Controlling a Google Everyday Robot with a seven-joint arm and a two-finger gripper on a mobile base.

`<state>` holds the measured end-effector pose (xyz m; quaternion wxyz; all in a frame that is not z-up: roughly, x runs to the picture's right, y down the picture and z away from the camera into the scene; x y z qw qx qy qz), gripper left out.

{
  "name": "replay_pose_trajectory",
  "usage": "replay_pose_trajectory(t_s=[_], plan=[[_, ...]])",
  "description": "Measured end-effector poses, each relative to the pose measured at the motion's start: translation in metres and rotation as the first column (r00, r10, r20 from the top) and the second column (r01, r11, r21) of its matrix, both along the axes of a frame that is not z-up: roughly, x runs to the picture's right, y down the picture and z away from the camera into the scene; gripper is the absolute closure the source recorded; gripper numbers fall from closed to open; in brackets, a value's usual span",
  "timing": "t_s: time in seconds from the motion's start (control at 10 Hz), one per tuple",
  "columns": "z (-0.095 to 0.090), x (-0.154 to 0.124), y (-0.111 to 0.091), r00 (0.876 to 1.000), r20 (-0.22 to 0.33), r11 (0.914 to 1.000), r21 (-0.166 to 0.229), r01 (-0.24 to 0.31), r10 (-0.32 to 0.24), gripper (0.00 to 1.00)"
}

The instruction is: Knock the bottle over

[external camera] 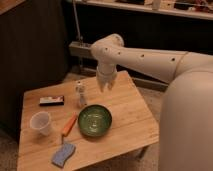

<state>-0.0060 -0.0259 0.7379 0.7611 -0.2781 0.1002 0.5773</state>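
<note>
- Your gripper hangs at the end of the white arm, pointing down over the back part of the wooden table.
- I can't tell from this view whether it is spread or closed. Nothing shows as held in it.
- The bottle stands upright on the table, towards the back and a little left of centre.
- As you see it, the gripper sits to the right of the bottle, near it and with its tip roughly level with the bottle's top. There is a visible gap between them, so no contact.
- The bottle is slim and whitish, with a narrower neck. The label is too small to read.
- The green bowl sits just in front of the bottle and slightly right of it. They look close, but I can't tell whether they touch.
- A flat black item with a pale strip lies left of the bottle, near the table's left rear edge.
- The translucent white cup stands upright at front left, well apart from the bottle.
- An orange stick-like object lies between the cup and the bowl, angled, just beside the bowl's left rim.
- A blue sponge or cloth lies at the front edge, just below the near end of the orange object.
- The robot's body fills the right side of the view, and the arm reaches left from it across the table's back right corner.
- Behind the table there is a dark wall with a long grey beam running along it.
</note>
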Motion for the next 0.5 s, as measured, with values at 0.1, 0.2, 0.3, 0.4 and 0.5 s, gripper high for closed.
replay_pose_trajectory(t_s=[0.1, 0.2, 0.3, 0.4, 0.5], plan=[[-0.003, -0.001, -0.011, 0.992, 0.117, 0.9984, 0.019, -0.053, 0.05, 0.87], [-0.003, 0.003, -0.016, 0.97, 0.225, 0.9943, 0.024, -0.104, 0.096, 0.96], [-0.002, 0.007, -0.017, 0.941, 0.312, 0.9881, 0.037, -0.149, 0.13, 1.0], [0.0, 0.017, -0.016, 0.914, 0.373, 0.9811, 0.042, -0.189, 0.16, 1.0], [0.006, 0.033, -0.012, 0.893, 0.41, 0.9747, 0.036, -0.221, 0.187, 1.0]])
